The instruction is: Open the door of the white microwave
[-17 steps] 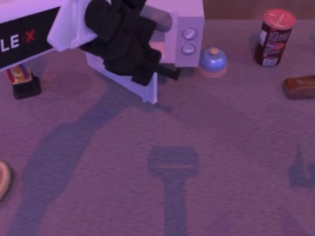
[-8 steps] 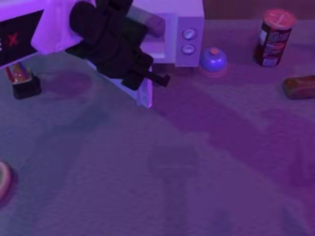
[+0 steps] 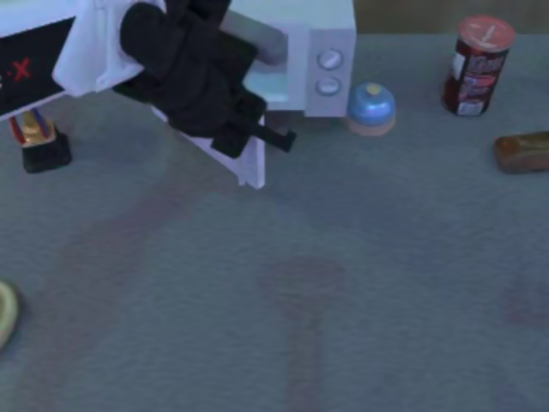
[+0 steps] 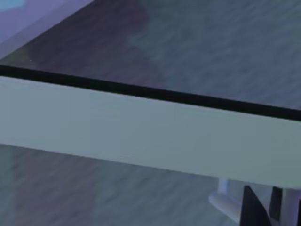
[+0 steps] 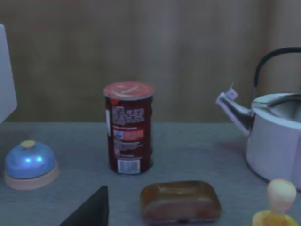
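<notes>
The white microwave [image 3: 309, 51] stands at the far edge of the tabletop [image 3: 343, 283], around 12 o'clock in the top view, its two grey knobs on the front strip facing the camera. The door [image 3: 244, 154] is swung well out from the front, hinged on the left, with its free edge pointing toward about 4 o'clock and the cavity showing behind it. The left gripper [image 3: 257, 136] sits over the door's free end, at about 11 o'clock from the table's middle, its dark body covering the upper edge; I cannot tell how far its jaws are open or whether they hold the door. In the left wrist view the door's pale edge [image 4: 150, 136] runs across the picture.

The right arm is out of the top view. Between about 1 and 3 o'clock from the table's middle stand a blue bell [image 3: 371, 107], a red can [image 3: 478, 64] and a brown loaf [image 3: 523, 151]; a kettle [image 5: 277, 136] shows in the right wrist view.
</notes>
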